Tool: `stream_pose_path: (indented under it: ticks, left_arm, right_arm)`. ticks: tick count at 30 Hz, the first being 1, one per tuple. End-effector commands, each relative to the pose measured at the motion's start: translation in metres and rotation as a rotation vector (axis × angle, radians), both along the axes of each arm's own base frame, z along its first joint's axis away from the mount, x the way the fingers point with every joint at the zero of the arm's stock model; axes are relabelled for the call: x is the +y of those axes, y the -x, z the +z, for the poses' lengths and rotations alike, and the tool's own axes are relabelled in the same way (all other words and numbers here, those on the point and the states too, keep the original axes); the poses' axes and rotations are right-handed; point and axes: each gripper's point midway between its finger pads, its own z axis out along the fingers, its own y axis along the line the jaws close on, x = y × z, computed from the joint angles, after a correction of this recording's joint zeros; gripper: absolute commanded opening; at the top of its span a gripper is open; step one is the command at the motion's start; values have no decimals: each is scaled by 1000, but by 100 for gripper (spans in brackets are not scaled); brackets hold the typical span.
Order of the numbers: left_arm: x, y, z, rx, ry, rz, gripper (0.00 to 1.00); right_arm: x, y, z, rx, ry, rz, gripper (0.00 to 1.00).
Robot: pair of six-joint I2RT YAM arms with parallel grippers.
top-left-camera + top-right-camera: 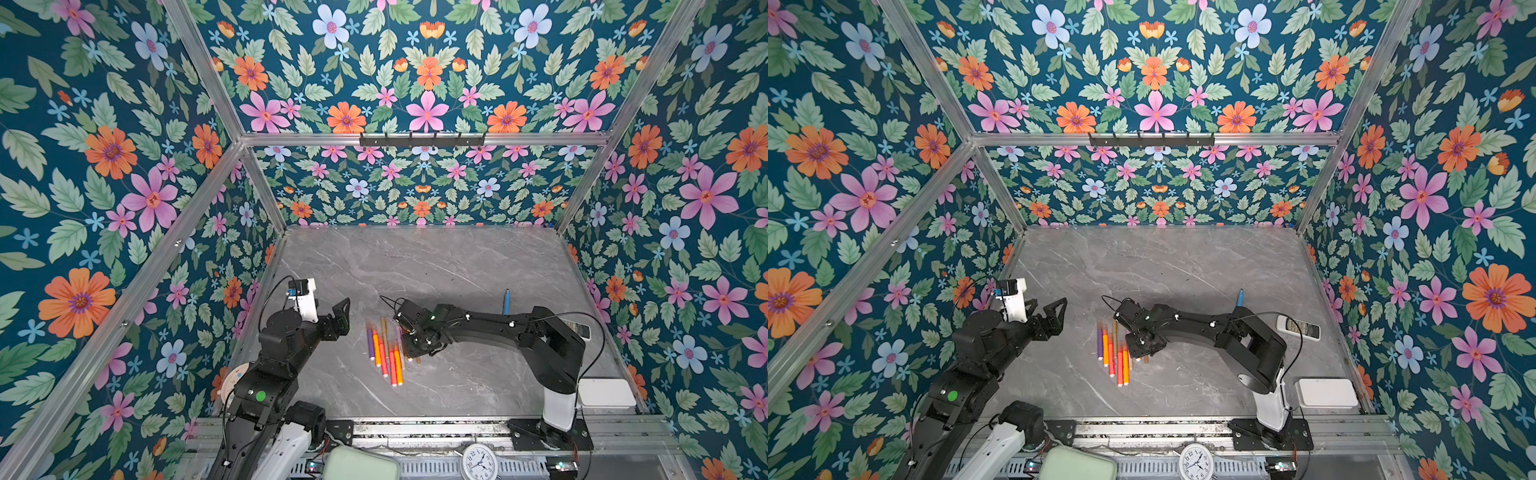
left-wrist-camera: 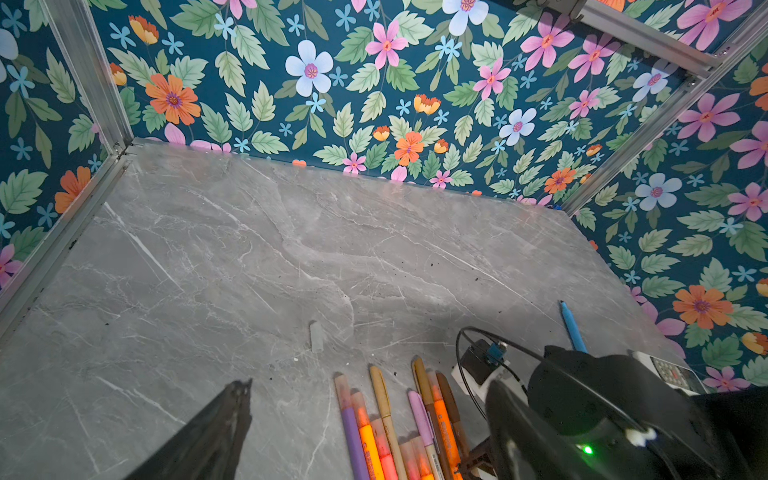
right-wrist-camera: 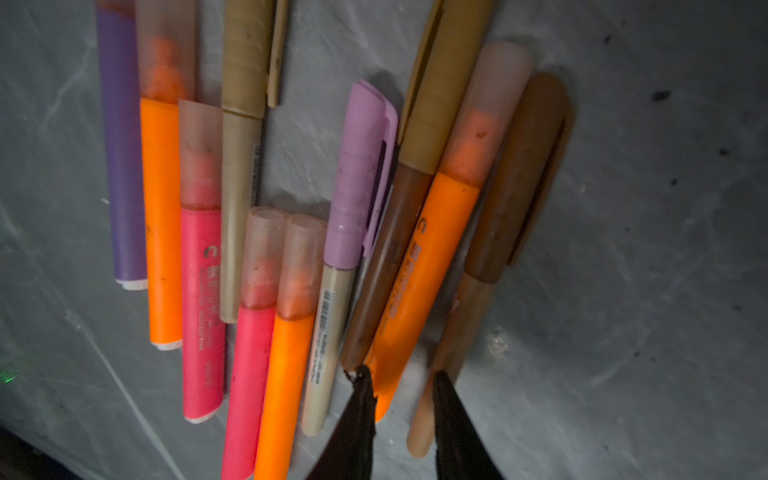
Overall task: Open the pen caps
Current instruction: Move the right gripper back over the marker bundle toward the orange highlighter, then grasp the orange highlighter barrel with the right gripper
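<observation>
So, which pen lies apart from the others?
The light blue pen: it lies alone, farther back on the table, while the other pens lie together in one bunch.

Orange, pink, purple, tan and brown pens (image 3: pixel 338 291); frosted translucent caps (image 3: pixel 486 112); grey marbled desk (image 3: pixel 623 291); teal floral walls (image 1: pixel 415 83).

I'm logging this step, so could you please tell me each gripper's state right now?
Left gripper: open, empty.
Right gripper: astride the tail of the orange plastic felt-tip pen; grip cannot be told.
</observation>
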Motion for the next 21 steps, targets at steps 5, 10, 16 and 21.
stream_pose_path:
  ticks: [5, 10, 16, 21]
  left_arm:
    - [-3, -2, 1, 5, 4, -13, 84]
    - [-3, -1, 0, 6, 3, -15, 84]
    - [-4, -2, 0, 6, 5, -18, 84]
    - [-5, -2, 0, 7, 5, -21, 83]
  right_arm:
    - [6, 0, -1, 4, -11, -1, 28]
    - [2, 1, -8, 4, 22, -9, 28]
    - [-5, 4, -10, 0, 56, -10, 27]
    - [-9, 5, -11, -15, 106, -5, 25]
